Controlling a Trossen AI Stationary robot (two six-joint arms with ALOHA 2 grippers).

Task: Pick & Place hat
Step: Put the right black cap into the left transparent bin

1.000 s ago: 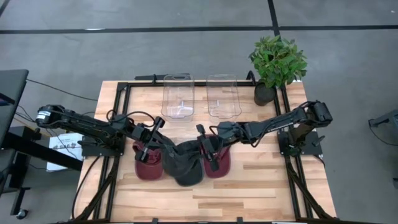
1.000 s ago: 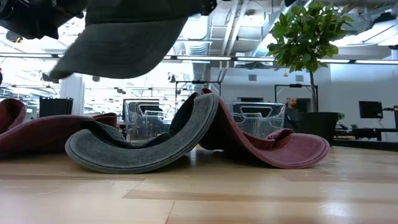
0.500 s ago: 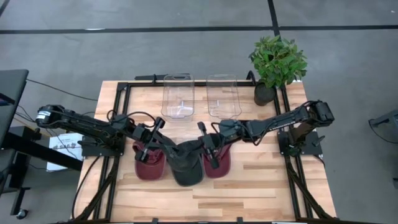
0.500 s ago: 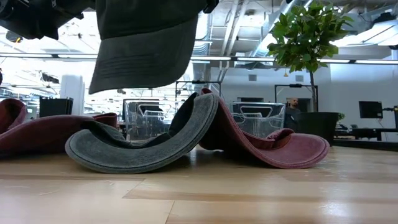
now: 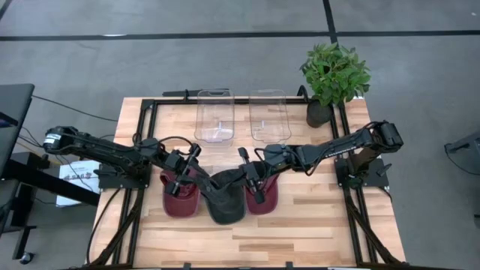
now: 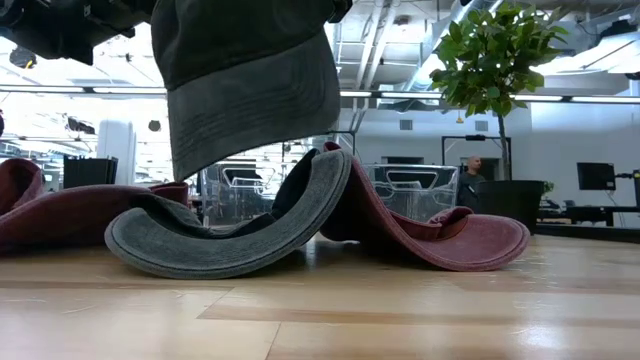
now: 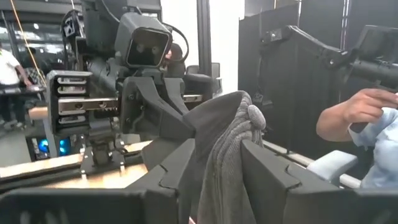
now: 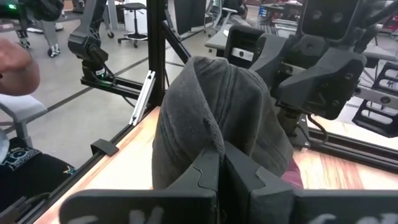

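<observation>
Held hat: a dark grey fabric cap (image 5: 225,196) is being suspended above the middle of the table, its stitched brim (image 6: 262,112) hanging downward in the low view, clear of the caps lying below.

Right gripper: the right gripper (image 5: 250,180) is being kept pinched shut on the held cap's cloth; in the right wrist view the fingers (image 8: 210,177) are pressed together with grey fabric bunched over them.

Left gripper: the left gripper (image 5: 184,171) is positioned at the cap's other side; in the left wrist view its fingers (image 7: 264,177) are standing partly apart with a fold of the cloth (image 7: 227,155) between them, and whether it is being gripped cannot be told.

Resting hats: a second grey cap (image 6: 235,235), curled upward, and two maroon fabric caps (image 5: 180,201) (image 5: 264,196) are lying on the wooden table (image 5: 315,225), directly beneath and beside the raised one.

Containers: two clear plastic bins (image 5: 215,116) (image 5: 269,115) are standing at the far edge, near a potted green plant (image 5: 334,75).

Risk: with the load probably being carried by one pinch alone, the cap may slip out and drop onto the pile; the dangling brim may also snag the curled cap during travel.
</observation>
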